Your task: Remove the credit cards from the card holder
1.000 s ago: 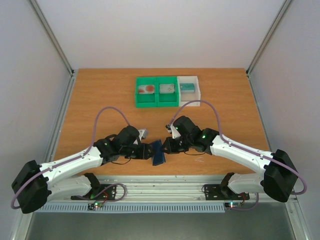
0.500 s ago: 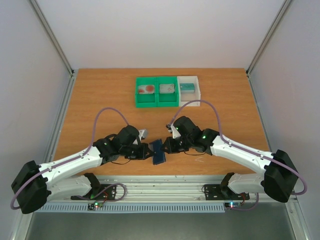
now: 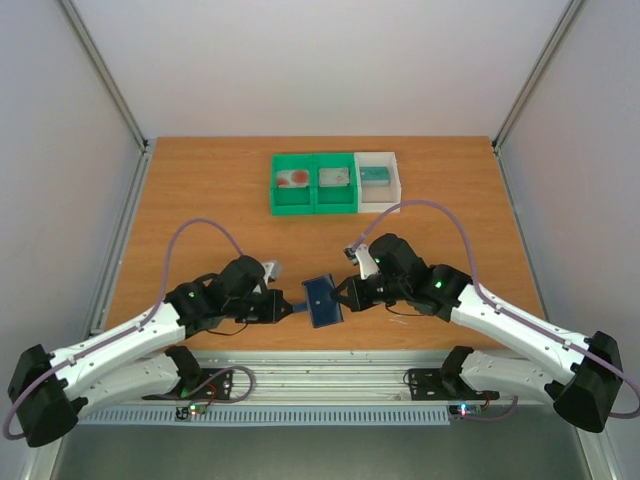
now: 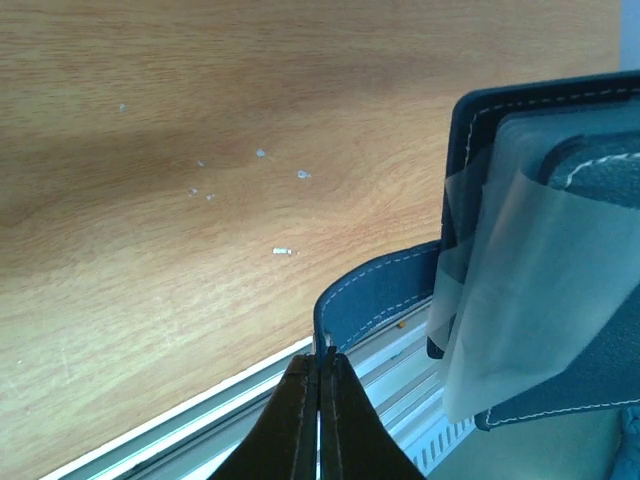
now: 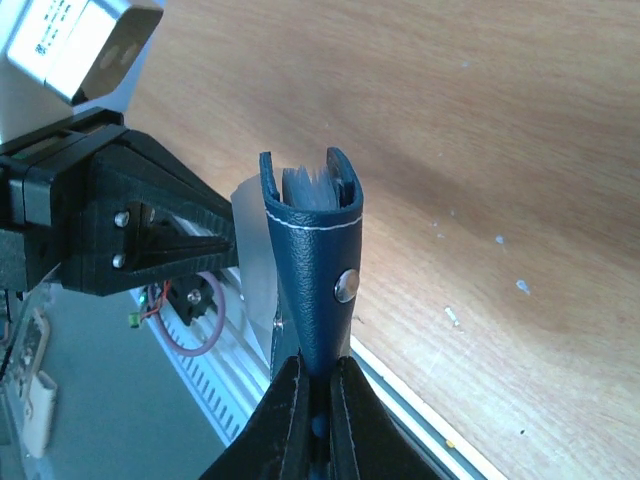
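At the near edge of the tabletop [image 3: 200, 200], midway between the arms, the card holder [image 3: 323, 300] is gripped from both sides. The left jaws are clenched on its curved strap [image 4: 378, 292] and the right jaws pinch the edge of its body. A red-blotched card [image 3: 293, 179] and a teal card [image 3: 375, 175] lie in the far bins [image 3: 296, 206]. Whether any card sits inside the clear sleeves [image 4: 520, 270] cannot be told. Drawing the panels gently apart, with both grips firm, should expose them.

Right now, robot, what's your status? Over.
Left pincer shut on card holder strap. Right pincer shut on its body's edge. Holder hangs between both. Bins far back, not in the way.
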Controlling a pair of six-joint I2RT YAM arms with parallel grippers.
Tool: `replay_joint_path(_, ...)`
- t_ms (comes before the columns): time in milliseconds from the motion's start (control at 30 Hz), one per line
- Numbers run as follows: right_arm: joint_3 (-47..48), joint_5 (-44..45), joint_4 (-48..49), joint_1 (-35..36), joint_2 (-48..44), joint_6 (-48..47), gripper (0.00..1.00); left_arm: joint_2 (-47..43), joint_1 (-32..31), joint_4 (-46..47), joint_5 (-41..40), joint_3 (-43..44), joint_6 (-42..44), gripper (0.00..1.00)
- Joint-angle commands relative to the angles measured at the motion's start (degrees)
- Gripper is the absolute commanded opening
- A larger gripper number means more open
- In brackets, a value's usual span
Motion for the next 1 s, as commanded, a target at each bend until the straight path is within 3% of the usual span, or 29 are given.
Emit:
replay_joint_path(0,0.75,-3.58,0.75,-0.02,-1.65,-0.34,0.01,-3.92,-0.16,-4.68,-2.76,-0.63,-1.14,0.03)
replay_joint_path(267,-0.47,-8.98,3.14,-0.02,-5.28,1.57,0.01,-11.88,-0.17,-8.61,-6.9,-2.37,-4.24,0.19)
replay_joint_path(367,-1.61,-11.47,5.46,-0.03,-5.87,2.97,0.01,-15.9,-0.18,-8.62,-5.99,-2.91,-4.86,0.3)
replay_joint_path(633,-3.06,-16.1,9.04,-0.08,-7.47,5.41,0.01,-27.14,-0.16,10.31,6.15,-9.51,-7.8,0.6)
replay_joint_path(733,-3.25,-15.08,8.0,-0.09,-8.34,5.25,0.01,-29.61,-0.16,11.26,7.01,-10.34,-7.84,0.69)
replay_joint_path(967,-3.2,-16.37,9.94,-0.09,-7.02,6.29,0.01,-27.19,-0.17,13.01,8.37,-10.96,-4.83,0.7)
